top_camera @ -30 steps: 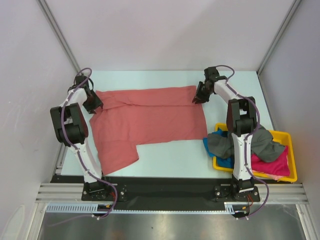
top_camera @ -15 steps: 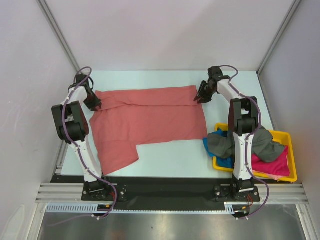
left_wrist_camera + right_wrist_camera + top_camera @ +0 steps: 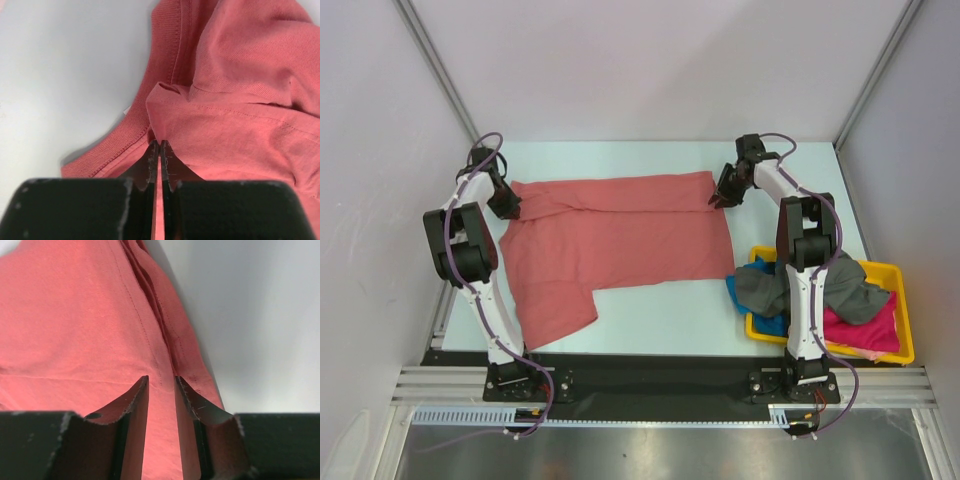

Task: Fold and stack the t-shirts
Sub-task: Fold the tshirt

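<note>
A salmon-red t-shirt [image 3: 620, 235] lies spread across the table, its far edge folded over and one part reaching toward the near left. My left gripper [image 3: 508, 205] is at its far left corner by the collar. In the left wrist view the gripper [image 3: 159, 142] is shut on a pinch of the shirt [image 3: 240, 100]. My right gripper [image 3: 720, 195] is at the far right corner. In the right wrist view its jaws [image 3: 161, 377] stand narrowly apart with the shirt's layered hem [image 3: 75, 315] between them.
A yellow tray [image 3: 905, 300] at the near right holds a heap of shirts: dark grey [image 3: 850, 285], bright blue [image 3: 738, 292] and magenta-pink [image 3: 865, 325]. The blue and grey ones hang over its left rim. White walls and frame posts close in the table.
My right gripper has shifted slightly right and farther back at the shirt's corner. My left gripper has edged a little toward the far edge. The shirt lies as before.
</note>
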